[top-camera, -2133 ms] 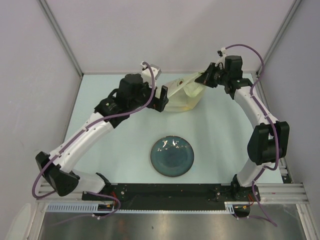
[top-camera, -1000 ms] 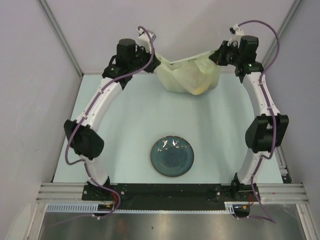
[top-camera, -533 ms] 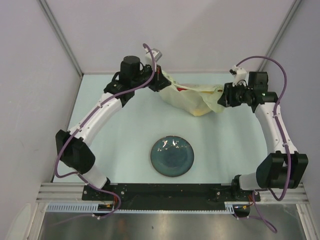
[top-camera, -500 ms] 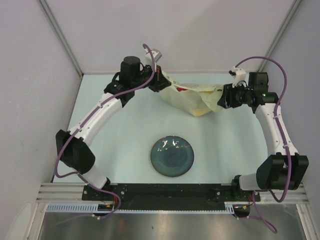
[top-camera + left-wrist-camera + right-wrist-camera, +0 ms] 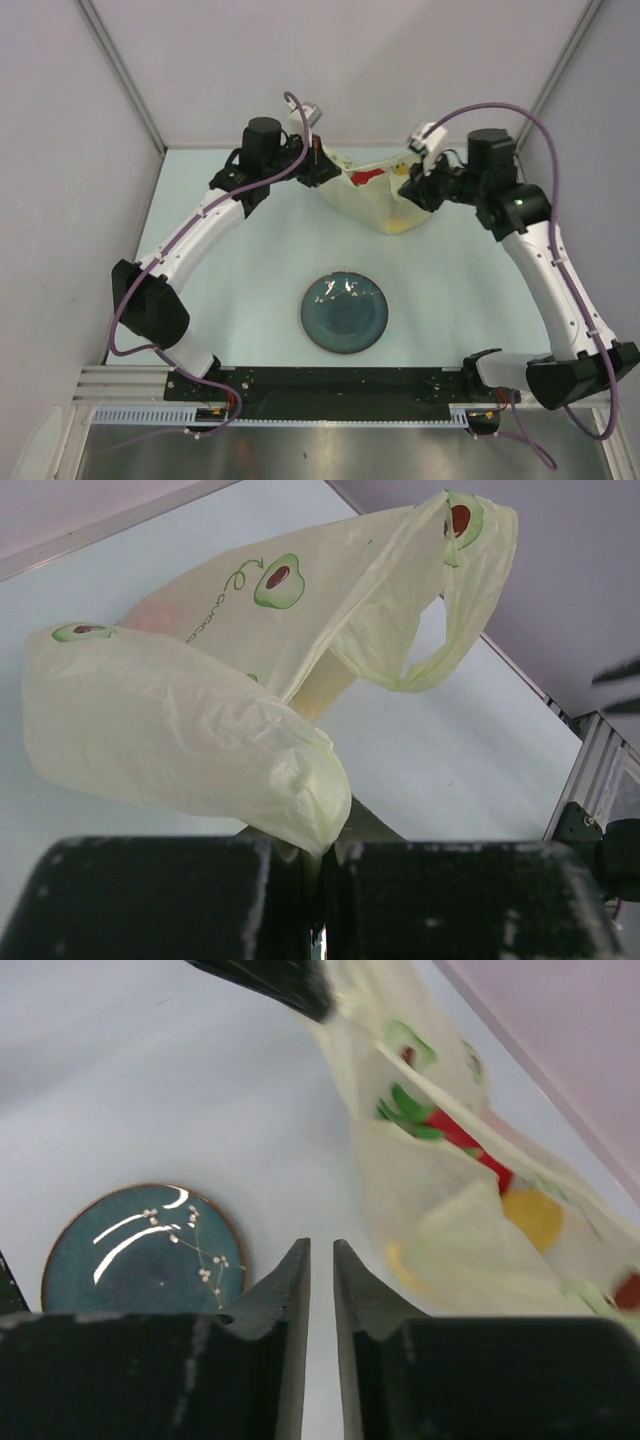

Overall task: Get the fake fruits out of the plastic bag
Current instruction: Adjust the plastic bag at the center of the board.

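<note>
The plastic bag (image 5: 378,200) hangs at the back of the table, pale yellow-green with avocado prints. My left gripper (image 5: 322,170) is shut on a bunched edge of the plastic bag (image 5: 190,730), which it holds up; in the wrist view the left gripper (image 5: 320,858) pinches the film. A red dragon fruit (image 5: 458,1132) with green tips and a yellow lemon (image 5: 533,1217) show through the plastic bag (image 5: 430,1230). The red fruit (image 5: 368,178) also shows at the bag's mouth. My right gripper (image 5: 405,188) hovers at the bag's right side. The right gripper (image 5: 320,1245) has a narrow gap between its jaws, holding nothing.
A dark blue-green plate (image 5: 345,311) with a white sprig pattern lies empty in the middle of the table, nearer the arm bases, and the plate (image 5: 140,1260) also shows in the right wrist view. Grey walls close in the back and both sides.
My right gripper has let go of the bag's right edge, swung left toward the bag's mouth, and its jaws have opened slightly. The bag sags on that side. The left gripper keeps its hold.
</note>
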You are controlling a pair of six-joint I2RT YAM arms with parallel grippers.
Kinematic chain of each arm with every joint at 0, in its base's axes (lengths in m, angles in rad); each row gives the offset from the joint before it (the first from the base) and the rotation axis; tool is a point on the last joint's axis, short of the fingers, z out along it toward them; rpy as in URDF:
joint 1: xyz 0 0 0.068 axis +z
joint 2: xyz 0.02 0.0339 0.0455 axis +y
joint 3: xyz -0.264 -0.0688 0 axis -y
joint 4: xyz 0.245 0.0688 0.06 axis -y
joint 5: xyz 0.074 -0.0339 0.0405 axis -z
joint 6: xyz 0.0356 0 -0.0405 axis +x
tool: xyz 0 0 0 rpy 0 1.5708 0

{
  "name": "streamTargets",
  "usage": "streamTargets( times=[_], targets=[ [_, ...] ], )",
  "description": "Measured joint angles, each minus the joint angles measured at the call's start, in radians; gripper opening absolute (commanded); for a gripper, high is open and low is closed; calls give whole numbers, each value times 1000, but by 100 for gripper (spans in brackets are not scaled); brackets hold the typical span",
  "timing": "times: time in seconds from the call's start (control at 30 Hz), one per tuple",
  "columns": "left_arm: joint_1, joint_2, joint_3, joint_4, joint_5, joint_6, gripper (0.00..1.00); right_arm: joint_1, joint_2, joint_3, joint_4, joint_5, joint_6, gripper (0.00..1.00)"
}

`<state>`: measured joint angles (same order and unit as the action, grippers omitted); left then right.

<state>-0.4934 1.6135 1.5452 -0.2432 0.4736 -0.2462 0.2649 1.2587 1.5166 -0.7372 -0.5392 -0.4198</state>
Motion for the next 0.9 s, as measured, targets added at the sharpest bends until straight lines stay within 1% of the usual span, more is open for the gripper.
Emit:
streamTargets(
  times=[0.03,0.07,0.13,0.2,0.23,0.4,0.57,0.73,0.9],
  targets=[
    [0,0,-2,2,0,-1,0,56,15,0,16,11,-8,4],
    [0,-2,-5,4,-1,-1,0,106,35,0,36,24,-12,2],
    [0,-10,-22,8,-10,-3,0,169,111,-3,103,81,-18,0],
    [0,-19,-35,9,-24,-8,0,194,150,-10,139,117,-17,0],
    [0,-24,-40,9,-31,-8,0,203,190,-19,180,168,-14,0],
    [-1,-45,-51,10,-51,-7,0,204,330,-45,340,365,8,0],
    [-2,-67,-65,9,-58,-6,0,191,422,-46,460,509,0,0],
    [-2,-76,-76,11,-61,-5,0,168,495,-47,558,604,-4,0],
    [-2,-77,-95,17,-71,-5,0,152,509,-109,584,622,-30,0]
  ],
)
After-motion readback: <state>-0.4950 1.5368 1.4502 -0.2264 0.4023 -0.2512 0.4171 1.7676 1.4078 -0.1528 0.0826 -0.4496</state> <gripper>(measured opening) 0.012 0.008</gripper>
